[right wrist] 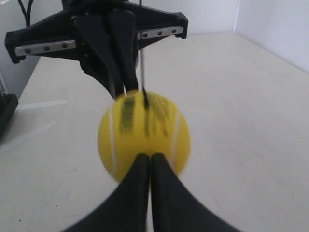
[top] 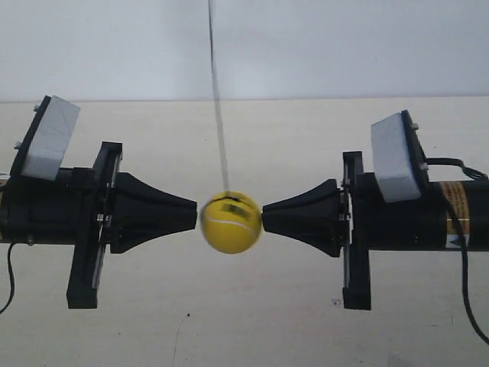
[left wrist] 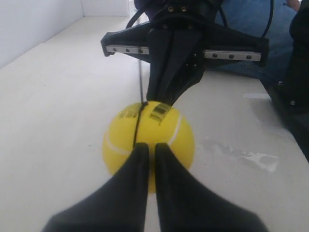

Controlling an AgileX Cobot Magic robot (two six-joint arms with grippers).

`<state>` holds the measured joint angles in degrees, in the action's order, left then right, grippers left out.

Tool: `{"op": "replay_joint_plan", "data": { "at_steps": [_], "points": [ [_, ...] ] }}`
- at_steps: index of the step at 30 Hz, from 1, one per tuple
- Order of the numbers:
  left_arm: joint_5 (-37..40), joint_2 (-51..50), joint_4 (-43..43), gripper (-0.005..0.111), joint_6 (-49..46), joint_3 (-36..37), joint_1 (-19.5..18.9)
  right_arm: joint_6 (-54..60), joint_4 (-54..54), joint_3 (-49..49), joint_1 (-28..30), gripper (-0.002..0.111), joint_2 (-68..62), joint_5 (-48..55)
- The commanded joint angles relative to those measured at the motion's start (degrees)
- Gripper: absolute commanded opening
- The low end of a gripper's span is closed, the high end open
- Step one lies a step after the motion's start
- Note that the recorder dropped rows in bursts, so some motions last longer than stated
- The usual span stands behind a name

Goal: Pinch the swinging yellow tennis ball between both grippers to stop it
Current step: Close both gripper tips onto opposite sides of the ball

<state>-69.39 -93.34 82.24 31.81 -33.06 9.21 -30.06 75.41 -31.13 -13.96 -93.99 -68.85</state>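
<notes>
The yellow tennis ball (top: 231, 222) hangs on a thin dark string (top: 220, 115) between two black cone-tipped grippers and looks blurred. The cone tip of the arm at the exterior view's left (top: 195, 215) is just short of one side of the ball. On the other side is the cone tip of the arm at the exterior view's right (top: 264, 214). In the left wrist view my left gripper (left wrist: 150, 147) is shut, its tips close to the ball (left wrist: 171, 130). My right gripper (right wrist: 150, 156) is shut too, tips against the ball (right wrist: 145, 128). Neither gripper has anything between its fingers.
A cream table (top: 244, 329) lies below, with a white wall (top: 344, 46) behind. A grey-white block (top: 50, 138) sits atop each gripper. A cable (top: 466, 267) trails from the arm at the exterior view's right. Blue cloth (left wrist: 251, 19) and dark gear (left wrist: 294, 96) sit beyond the table edge.
</notes>
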Motion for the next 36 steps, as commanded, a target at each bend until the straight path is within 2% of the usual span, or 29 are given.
{"op": "replay_joint_plan", "data": {
  "at_steps": [1,31,36],
  "points": [
    [-0.57,-0.1,-1.42,0.005,-1.06,-0.3,2.62,0.19,-1.23,-0.92,-2.88,0.0,0.11,2.62],
    [-0.54,-0.1,-1.53,0.005,-1.26,-0.3,2.89,1.61,-2.37,-0.92,-3.21,0.0,0.11,4.01],
    [1.8,-0.1,-2.37,0.005,-1.26,-0.3,2.89,2.62,-3.15,-0.92,-3.21,0.0,0.11,4.3]
  ]
}}
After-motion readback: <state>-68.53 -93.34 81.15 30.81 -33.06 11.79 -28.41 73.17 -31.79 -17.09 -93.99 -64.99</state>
